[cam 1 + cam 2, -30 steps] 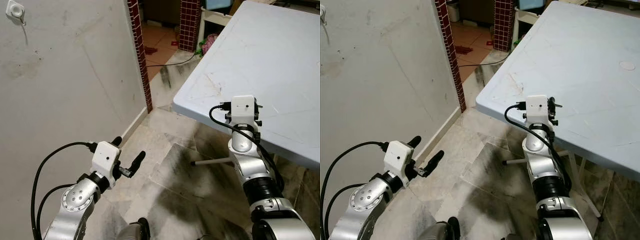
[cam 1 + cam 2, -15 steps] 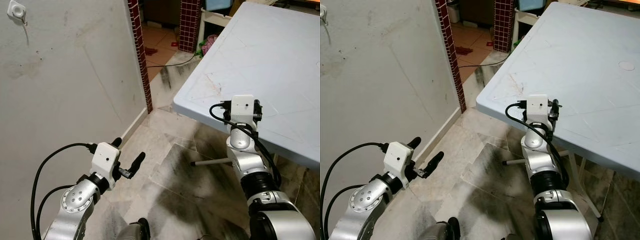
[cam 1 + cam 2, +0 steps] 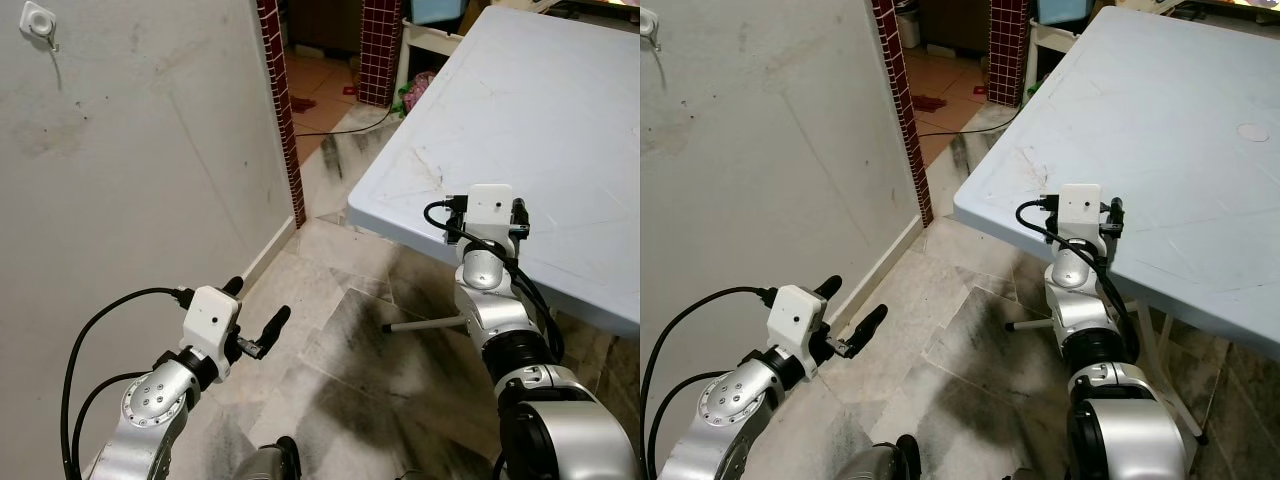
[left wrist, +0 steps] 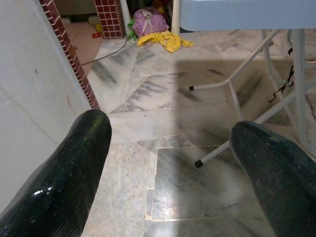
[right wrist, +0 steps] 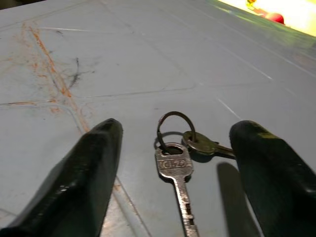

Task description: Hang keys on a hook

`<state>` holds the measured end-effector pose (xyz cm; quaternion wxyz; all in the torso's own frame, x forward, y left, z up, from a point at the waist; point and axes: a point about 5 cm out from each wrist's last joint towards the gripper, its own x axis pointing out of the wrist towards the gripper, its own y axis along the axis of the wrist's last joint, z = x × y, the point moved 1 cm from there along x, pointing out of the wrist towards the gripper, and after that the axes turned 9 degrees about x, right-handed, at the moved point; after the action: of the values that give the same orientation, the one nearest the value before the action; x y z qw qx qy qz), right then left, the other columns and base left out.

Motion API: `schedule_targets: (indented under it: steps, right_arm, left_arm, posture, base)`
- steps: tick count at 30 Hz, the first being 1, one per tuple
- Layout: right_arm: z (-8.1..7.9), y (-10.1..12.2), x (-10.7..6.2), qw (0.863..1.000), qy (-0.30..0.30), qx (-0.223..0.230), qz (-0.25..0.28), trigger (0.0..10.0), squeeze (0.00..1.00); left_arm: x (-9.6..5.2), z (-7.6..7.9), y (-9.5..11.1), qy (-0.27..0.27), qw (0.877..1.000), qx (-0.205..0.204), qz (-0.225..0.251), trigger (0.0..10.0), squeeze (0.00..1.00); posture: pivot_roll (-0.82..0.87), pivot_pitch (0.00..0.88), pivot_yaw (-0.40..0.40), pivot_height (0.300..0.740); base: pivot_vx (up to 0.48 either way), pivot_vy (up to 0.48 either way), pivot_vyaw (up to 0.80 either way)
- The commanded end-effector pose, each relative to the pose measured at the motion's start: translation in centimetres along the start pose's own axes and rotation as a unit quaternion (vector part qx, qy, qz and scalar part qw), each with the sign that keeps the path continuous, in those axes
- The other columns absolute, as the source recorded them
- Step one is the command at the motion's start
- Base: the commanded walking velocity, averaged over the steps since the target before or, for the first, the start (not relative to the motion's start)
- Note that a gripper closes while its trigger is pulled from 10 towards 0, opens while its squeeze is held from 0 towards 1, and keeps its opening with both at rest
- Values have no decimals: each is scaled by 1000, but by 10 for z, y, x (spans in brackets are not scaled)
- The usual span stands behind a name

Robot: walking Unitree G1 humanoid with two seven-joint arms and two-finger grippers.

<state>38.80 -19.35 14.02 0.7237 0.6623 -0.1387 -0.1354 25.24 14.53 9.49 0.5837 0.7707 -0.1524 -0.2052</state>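
Nearest, the left end effector (image 3: 262, 312) hangs high over the marble-tiled floor (image 3: 360, 370) beside the grey wall (image 3: 140, 170), its two black fingers spread with nothing between them.

Farther on, the right end effector (image 5: 175, 163) is at the near edge of the pale blue counter (image 3: 560, 130), fingers spread wide on either side of the keys (image 5: 183, 163), not touching them. In the head views the wrist camera housing hides most of its fingers. There are two keys on one wire ring, lying flat on the counter top; the nearer key's blade is cut off at the picture's edge, and the second key is partly hidden behind the right finger.

Farthest, one small white hook (image 3: 38, 22) sits high on the wall, well apart from the keys; its shape is hard to make out.
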Motion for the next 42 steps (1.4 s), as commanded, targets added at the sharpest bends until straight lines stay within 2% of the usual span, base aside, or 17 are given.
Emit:
schedule_targets:
  steps: [1,7,25,42]
  right_arm:
    - [3,-4,2,1000,-4,5,-16,0,0]
    - [7,-2,5,1000,-16,5,-18,0,0]
    - [9,-13,1,997,-31,63,-42,0,0]
    - [14,-15,2,995,-35,77,-50,0,0]
  left_arm:
    - [-4,-1,-1,0,1000,1,-5,10000,0]
    - [-5,0,-1,0,1000,1,-6,10000,0]
    - [-4,2,0,-3,1000,-2,-6,10000,0]
    - [-4,4,0,-4,1000,-5,-6,10000,0]
  posture:
    - [50,173,98,740]
    - [52,174,100,740]
    - [48,177,102,740]
    - [48,177,102,740]
  base:
    - [0,0,0]
    - [0,0,0]
    - [0,0,0]
    - [0,0,0]
